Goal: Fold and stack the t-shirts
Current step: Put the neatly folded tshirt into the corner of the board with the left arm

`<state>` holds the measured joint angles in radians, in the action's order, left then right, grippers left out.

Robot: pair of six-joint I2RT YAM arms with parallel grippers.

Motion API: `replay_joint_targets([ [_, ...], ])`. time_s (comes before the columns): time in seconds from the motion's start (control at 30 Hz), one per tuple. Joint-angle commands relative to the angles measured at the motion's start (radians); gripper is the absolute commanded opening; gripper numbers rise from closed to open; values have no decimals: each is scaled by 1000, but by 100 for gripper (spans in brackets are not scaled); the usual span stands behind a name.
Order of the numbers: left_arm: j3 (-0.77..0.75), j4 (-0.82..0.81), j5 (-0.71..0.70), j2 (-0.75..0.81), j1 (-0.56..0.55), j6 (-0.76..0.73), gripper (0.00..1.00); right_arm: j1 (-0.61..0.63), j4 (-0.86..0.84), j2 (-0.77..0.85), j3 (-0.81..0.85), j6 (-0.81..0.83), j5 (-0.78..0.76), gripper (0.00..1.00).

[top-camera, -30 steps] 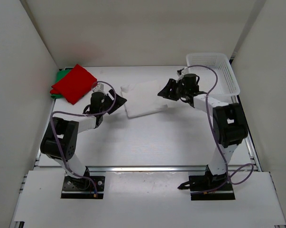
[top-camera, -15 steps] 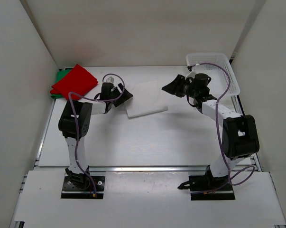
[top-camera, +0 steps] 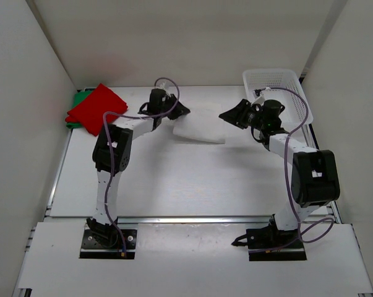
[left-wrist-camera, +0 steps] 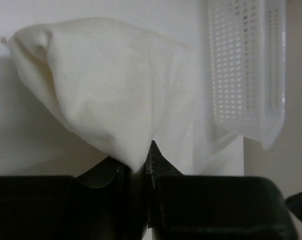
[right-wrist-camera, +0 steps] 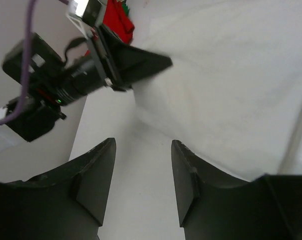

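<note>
The white t-shirt (top-camera: 201,130) lies folded at the middle back of the table. My left gripper (top-camera: 181,112) is shut on its left edge, and in the left wrist view the cloth (left-wrist-camera: 115,95) hangs bunched from the pinched jaws (left-wrist-camera: 140,167). My right gripper (top-camera: 227,116) hovers open just off the shirt's right edge. Its fingers (right-wrist-camera: 143,144) hold nothing and stand beside the white cloth (right-wrist-camera: 231,100). The red t-shirt (top-camera: 98,107) lies folded in the back left corner on top of the green t-shirt (top-camera: 79,98), of which only an edge shows.
A white mesh basket (top-camera: 278,90) stands at the back right, close behind the right arm, and also fills the right side of the left wrist view (left-wrist-camera: 246,70). White walls enclose the table on three sides. The left gripper (right-wrist-camera: 133,60) shows in the right wrist view.
My left arm stretched forward and right to the white shirt's left edge, and its jaws closed on the cloth. The right gripper drew back to the right, still open.
</note>
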<state>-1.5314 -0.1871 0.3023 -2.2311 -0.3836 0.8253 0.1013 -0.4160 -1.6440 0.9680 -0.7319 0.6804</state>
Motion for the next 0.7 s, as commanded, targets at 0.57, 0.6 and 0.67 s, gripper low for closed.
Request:
replay_joint_targets([
  [0.57, 269, -127, 64, 350, 785, 130, 99, 35, -35, -57, 58, 25, 110, 45],
  [0.6, 333, -161, 55, 361, 810, 147, 98, 35, -44, -56, 61, 19, 119, 46],
  [0.67, 449, -195, 31, 418, 847, 173, 98, 44, -53, -60, 58, 5, 123, 46],
])
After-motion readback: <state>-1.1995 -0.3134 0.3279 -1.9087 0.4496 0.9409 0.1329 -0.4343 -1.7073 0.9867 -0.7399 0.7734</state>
